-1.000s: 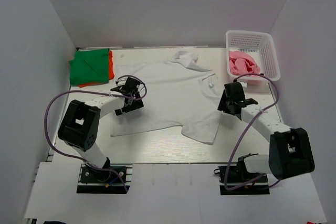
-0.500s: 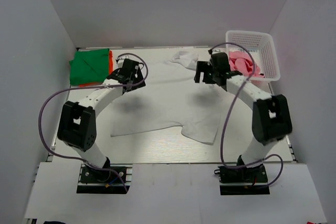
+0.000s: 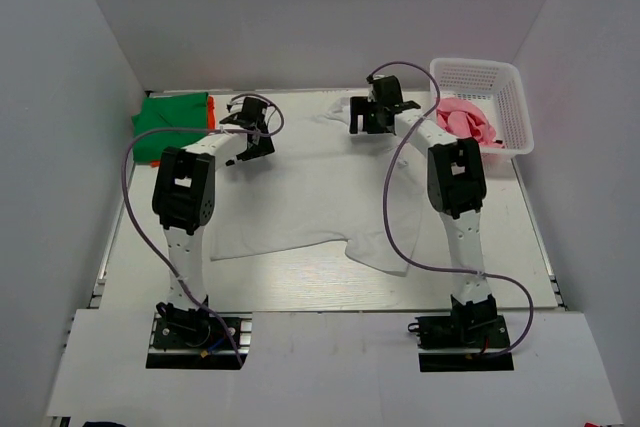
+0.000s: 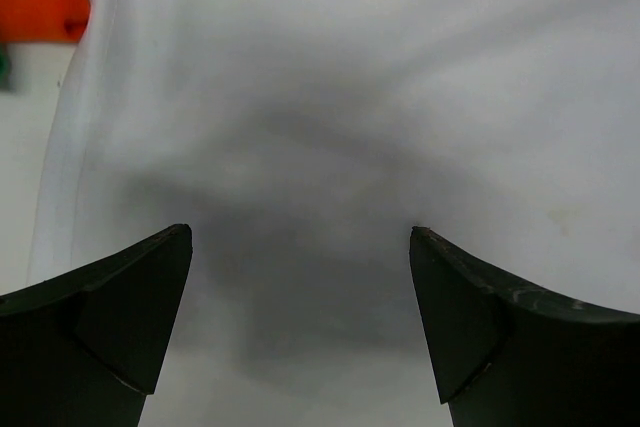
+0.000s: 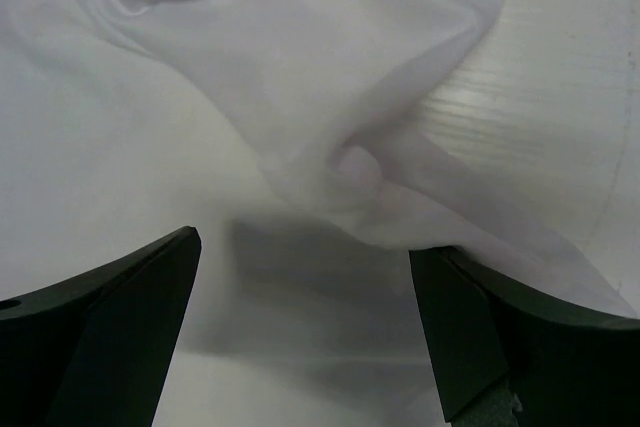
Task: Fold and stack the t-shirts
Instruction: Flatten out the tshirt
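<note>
Tabletop (image 3: 300, 287) holds a spread white shirt (image 3: 320, 192); left gripper (image 4: 300, 232) and right gripper (image 5: 305, 242), both wide open and empty, might pinch bunched cloth, skewing the fold.

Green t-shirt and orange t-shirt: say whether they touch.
Touching. Top external view shows the green t-shirt lying folded on the orange t-shirt, only its edge peeking out.

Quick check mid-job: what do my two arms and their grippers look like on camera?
The left arm and right arm have white links with boxy black joint housings, on black base plates. A purple cable loops along each. The left gripper and right gripper have dark, wedge-shaped fingers. No markings show.
</note>
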